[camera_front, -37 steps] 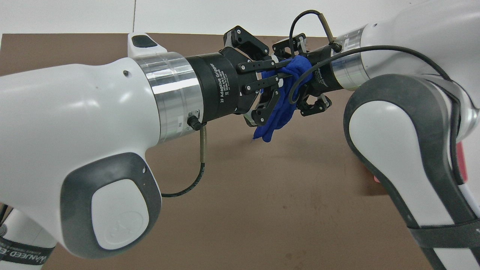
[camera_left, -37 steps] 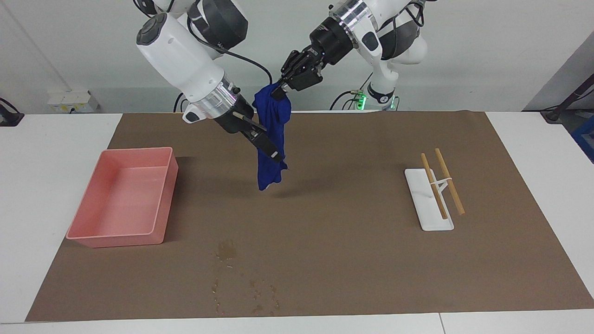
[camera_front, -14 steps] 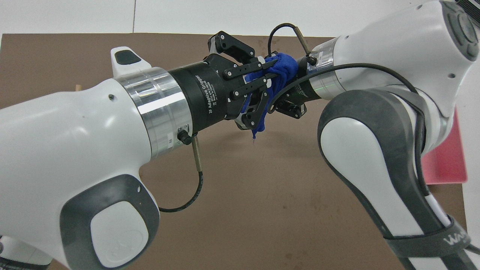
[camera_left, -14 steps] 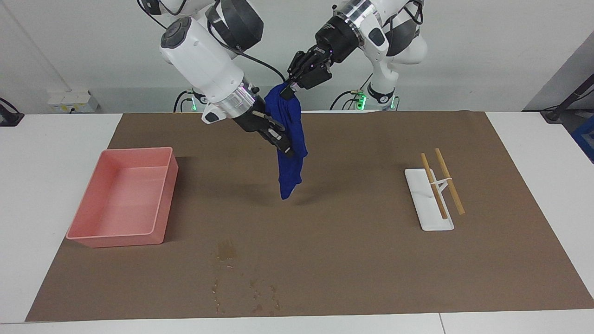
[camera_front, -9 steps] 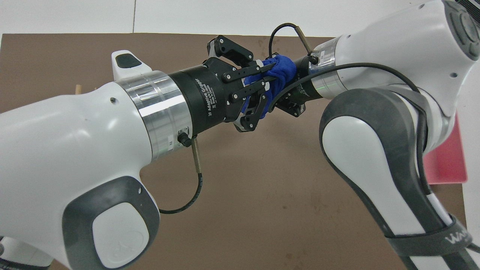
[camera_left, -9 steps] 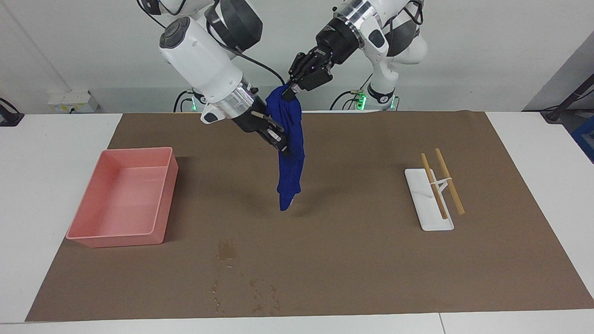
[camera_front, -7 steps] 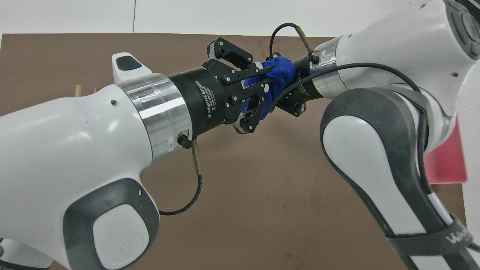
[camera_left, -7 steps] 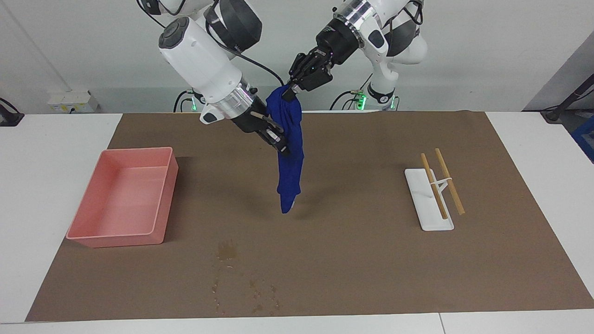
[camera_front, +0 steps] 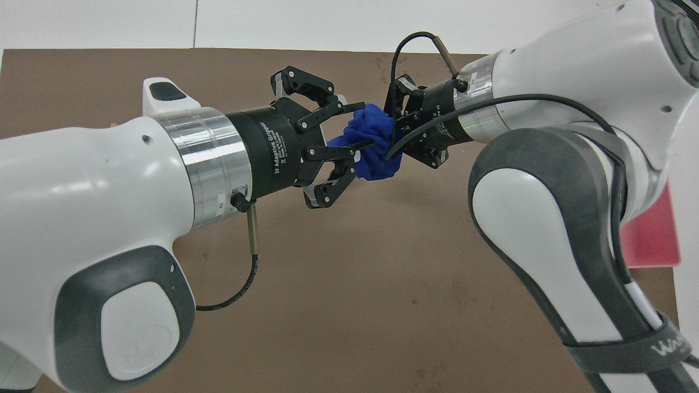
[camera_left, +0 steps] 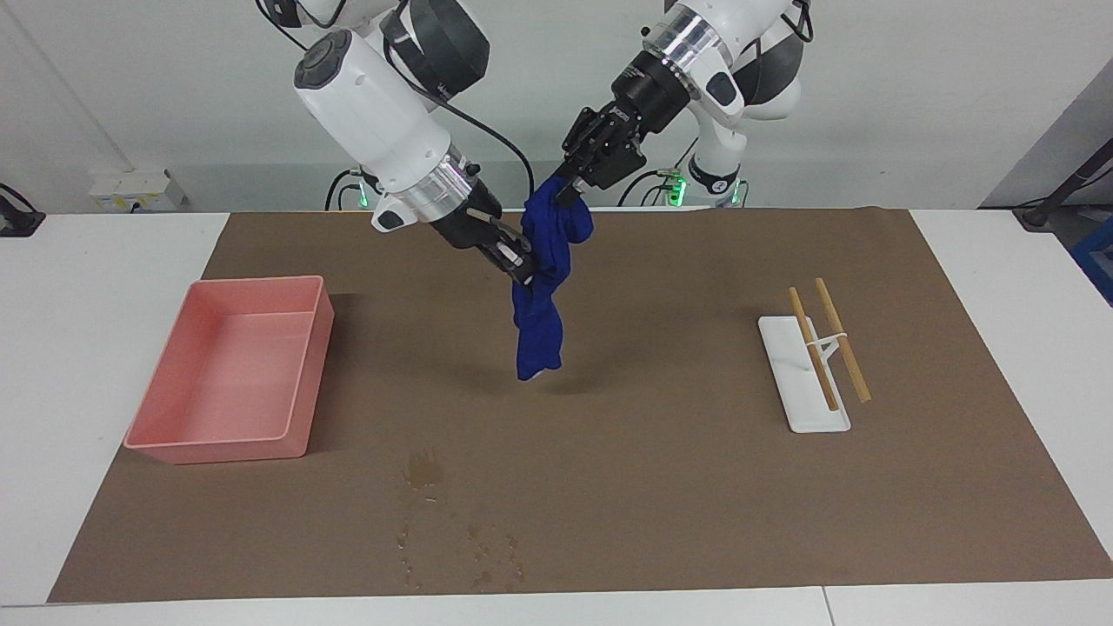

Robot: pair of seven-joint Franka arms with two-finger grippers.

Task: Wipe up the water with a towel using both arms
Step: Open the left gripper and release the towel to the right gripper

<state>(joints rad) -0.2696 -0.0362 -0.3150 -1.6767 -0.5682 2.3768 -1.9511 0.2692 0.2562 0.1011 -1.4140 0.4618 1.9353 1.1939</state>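
The blue towel [camera_left: 541, 300] hangs in the air over the brown mat [camera_left: 661, 469], bunched at its top; it also shows in the overhead view [camera_front: 373, 139]. My right gripper [camera_left: 524, 268] is shut on the towel's upper part; in the overhead view [camera_front: 392, 136] the cloth hides its fingertips. My left gripper [camera_left: 567, 185] is at the towel's top with its fingers apart [camera_front: 365, 124]; the cloth rests against one finger. The water [camera_left: 423, 469] is a dark blotch with scattered droplets [camera_left: 478, 552], farther from the robots than the towel, near the mat's edge.
A pink tray [camera_left: 309, 365] stands on the mat toward the right arm's end; its corner shows in the overhead view [camera_front: 650, 240]. A white holder [camera_left: 804, 382] with two wooden sticks [camera_left: 842, 341] lies toward the left arm's end.
My left gripper's fingers have spread and it has shifted toward the left arm's end. The towel's top has slumped into a bunch. My right gripper has closed on the towel.
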